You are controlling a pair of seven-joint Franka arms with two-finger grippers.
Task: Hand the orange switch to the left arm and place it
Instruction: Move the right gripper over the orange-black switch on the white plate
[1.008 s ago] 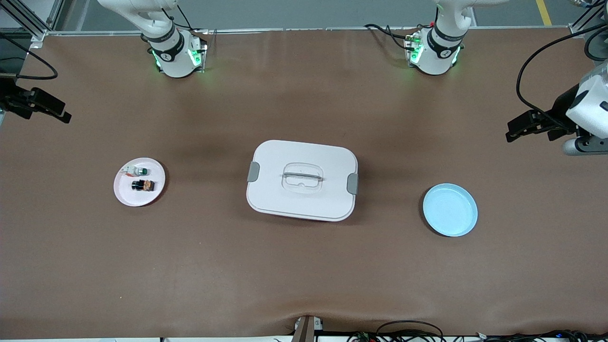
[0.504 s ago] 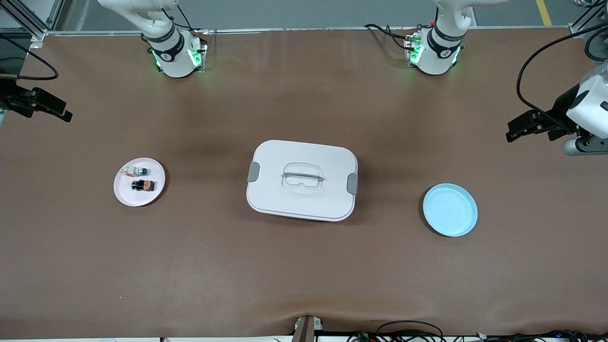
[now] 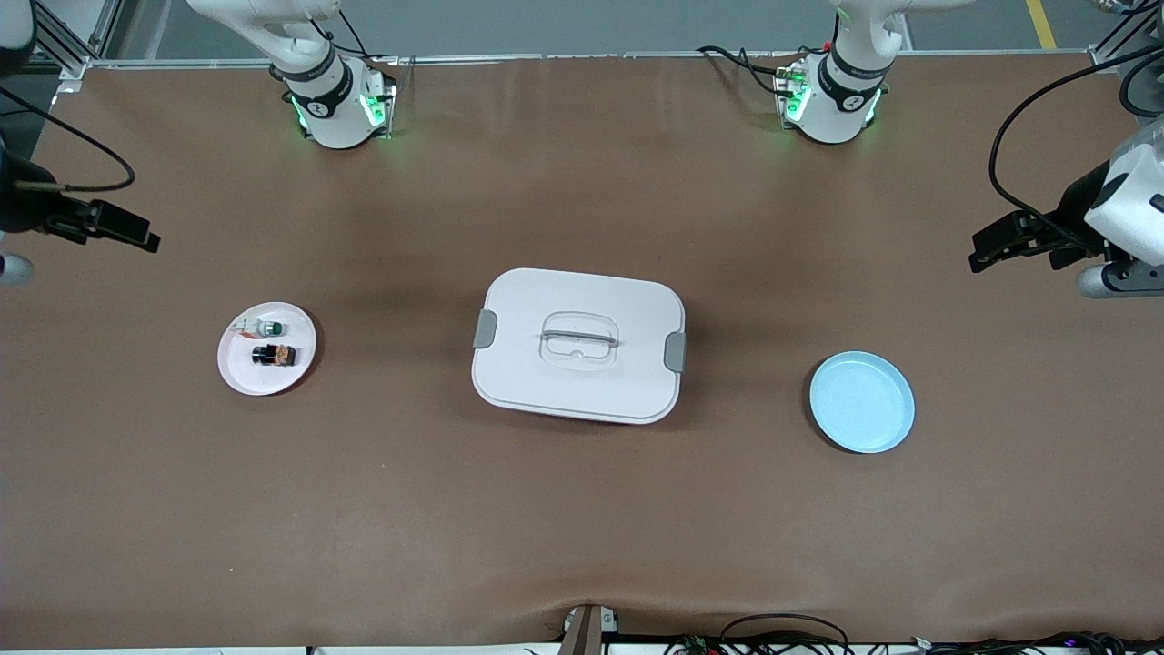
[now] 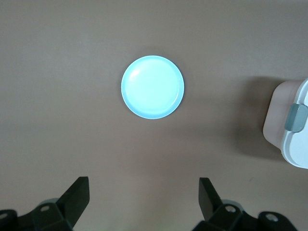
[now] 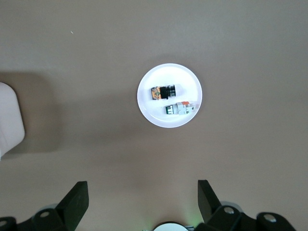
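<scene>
We see the orange switch (image 3: 274, 355) lying on a white plate (image 3: 242, 371) toward the right arm's end of the table (image 3: 582, 509), at nine o'clock from the box (image 3: 578, 346). The right gripper (image 5: 142, 199) and left gripper (image 4: 143, 197) hover, fingers spread, empty.

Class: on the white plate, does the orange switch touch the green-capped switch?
Apart. The right wrist view shows a strip of plate between the orange switch and the green-capped switch.

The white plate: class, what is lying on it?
On the white plate lie the orange switch and a green-capped white switch. The plate beneath them is uncovered.
</scene>
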